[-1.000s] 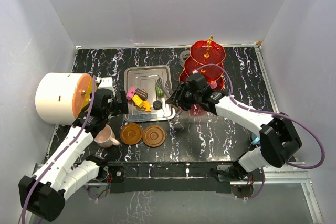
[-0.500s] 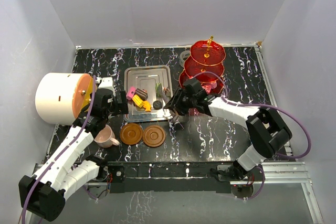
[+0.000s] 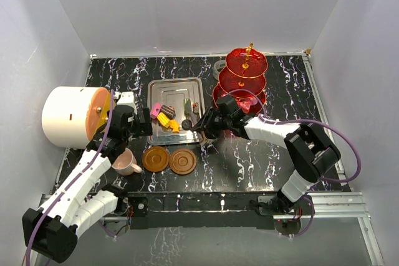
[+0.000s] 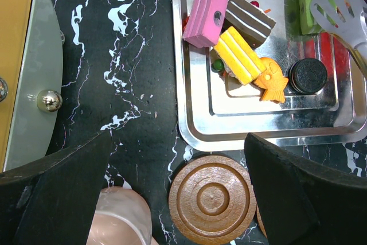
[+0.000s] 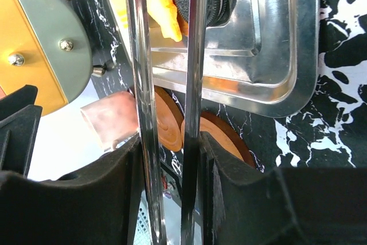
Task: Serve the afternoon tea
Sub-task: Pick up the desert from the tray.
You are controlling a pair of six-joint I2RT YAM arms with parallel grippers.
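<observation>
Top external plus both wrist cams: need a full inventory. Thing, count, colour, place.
stand: 1, see-through red with gold stem, three tiers, right of the tray
tray: 1, silver steel, mid-table
sweets: 6 clear pieces (pink, brown, yellow, orange fish, green, black cookie), all on the tray
saucers: 2, brown, side by side on the table, just nearer than the tray
cup: 1, pink, left of the saucers
drum: 1, white with orange face, left edge
tongs: 1, silver, tip over the tray
table: 1, black with white veining
left pincer: black, open, above the tray's near-left corner
right pincer: black, shut on the tongs
</observation>
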